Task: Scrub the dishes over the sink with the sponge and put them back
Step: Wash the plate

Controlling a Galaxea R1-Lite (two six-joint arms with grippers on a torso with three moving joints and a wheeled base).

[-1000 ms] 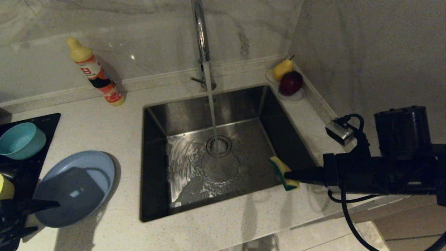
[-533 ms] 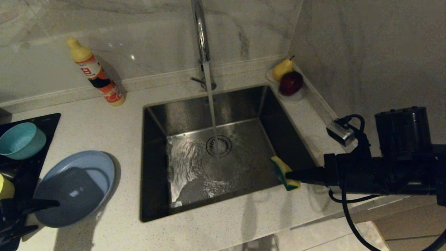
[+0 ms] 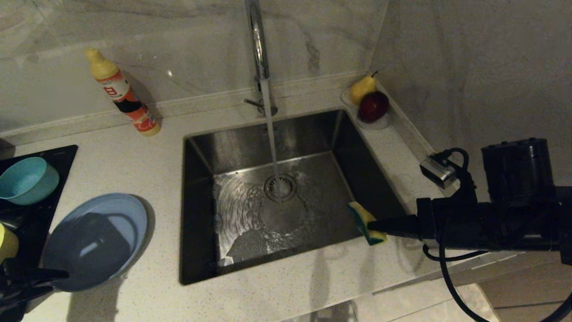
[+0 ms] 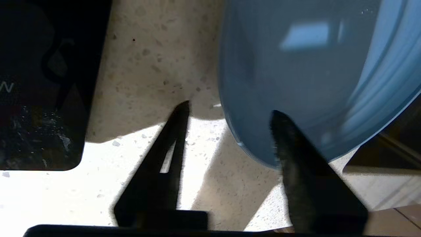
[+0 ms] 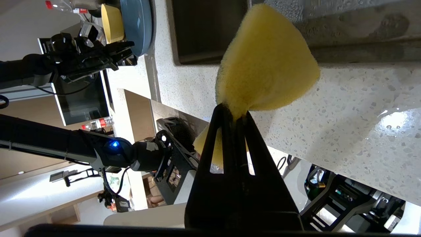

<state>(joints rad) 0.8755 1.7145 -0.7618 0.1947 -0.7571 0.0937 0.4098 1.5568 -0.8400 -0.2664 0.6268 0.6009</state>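
Head view showed the left gripper (image 3: 33, 281) half-open astride the plate (image 3: 96, 241) rim at the desk's front-left corner; the right gripper (image 3: 373, 226) pinched the sponge (image 3: 364, 221) over the sink (image 3: 268, 197).

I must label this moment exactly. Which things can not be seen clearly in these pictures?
- Left gripper: the left wrist view shows its fingers astride the plate rim, but not whether they touch it.
- Yellow bowl: cut off by the head view's edge.
- Sponge: the right gripper pinches it; its green side is hidden in the right wrist view.
- Bottle: label too small to read in the head view.
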